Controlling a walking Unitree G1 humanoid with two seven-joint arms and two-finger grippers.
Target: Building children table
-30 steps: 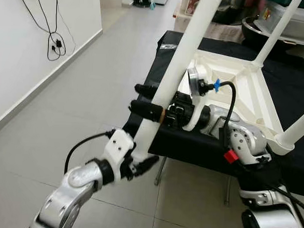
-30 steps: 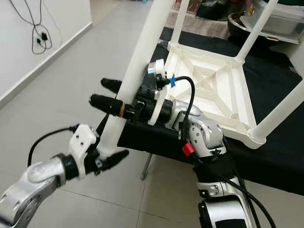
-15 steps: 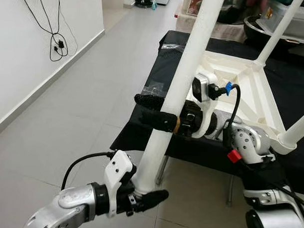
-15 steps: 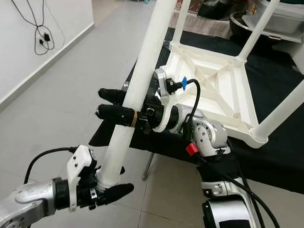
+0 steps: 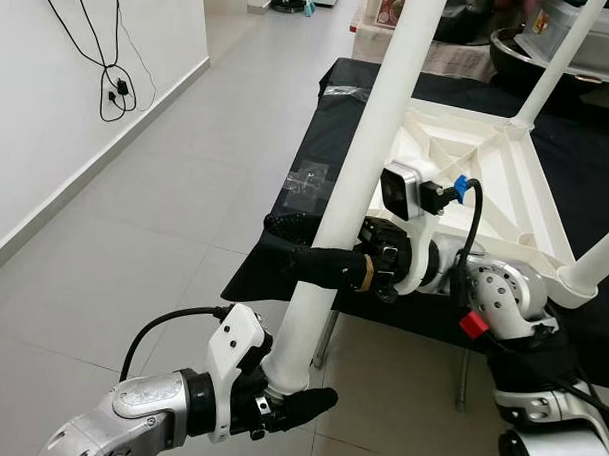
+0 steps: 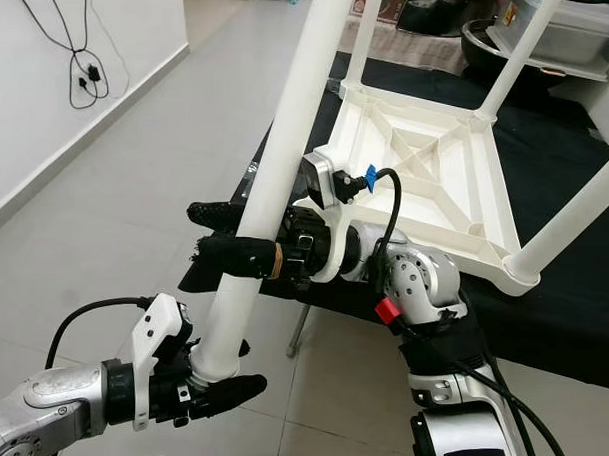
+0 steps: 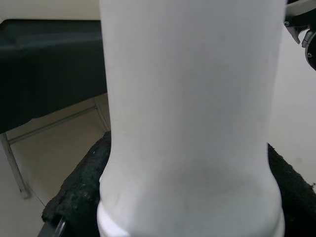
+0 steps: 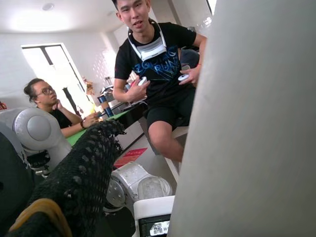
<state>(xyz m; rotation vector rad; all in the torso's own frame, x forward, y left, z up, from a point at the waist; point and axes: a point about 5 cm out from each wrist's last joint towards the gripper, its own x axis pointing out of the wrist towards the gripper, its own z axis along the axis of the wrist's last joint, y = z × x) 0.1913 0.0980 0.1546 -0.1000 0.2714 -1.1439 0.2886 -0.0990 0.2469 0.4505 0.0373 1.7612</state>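
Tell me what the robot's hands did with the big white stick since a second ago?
The left gripper stayed at the bottom end of the white table leg and moved sideways at the same height. The right gripper slipped lower along the leg too, and its wrist turned. Both kept hold; nothing was let go. The upside-down table top stayed on the black cot.

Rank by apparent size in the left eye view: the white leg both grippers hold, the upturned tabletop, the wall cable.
1. White leg, though nearness to the camera enlarges it; held by the left gripper and right gripper.
2. Upturned tabletop.
3. Wall cable, smallest.
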